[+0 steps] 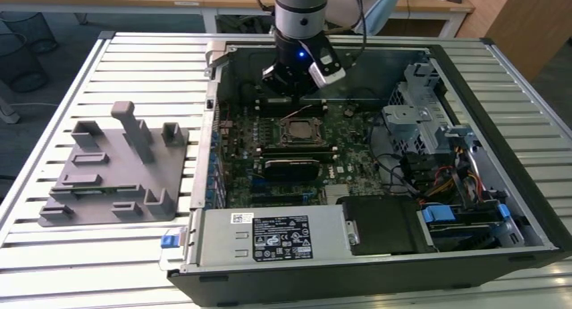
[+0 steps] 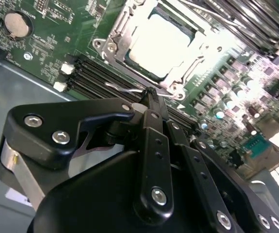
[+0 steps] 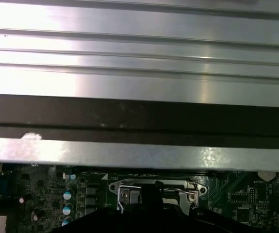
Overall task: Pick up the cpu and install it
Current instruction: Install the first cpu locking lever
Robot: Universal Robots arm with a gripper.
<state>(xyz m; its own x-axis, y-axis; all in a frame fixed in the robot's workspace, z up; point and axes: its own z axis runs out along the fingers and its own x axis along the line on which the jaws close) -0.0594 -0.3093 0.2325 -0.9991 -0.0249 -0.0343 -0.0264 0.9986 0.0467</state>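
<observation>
In the second wrist view the cpu, a flat silvery-white square, lies inside the metal-framed motherboard socket. My gripper is shut, its black fingers pressed together with nothing visible between them. The tips sit just beside the socket's thin wire lever. In the exterior view the gripper hangs inside the open computer case, a little behind the socket. The first wrist view shows the socket frame just past the dark gripper body.
A grey plastic holder tray with upright posts sits on the slatted table at the exterior view's left. Inside the case are a power supply in front, memory slots beside the socket, and a drive cage with cables at the right.
</observation>
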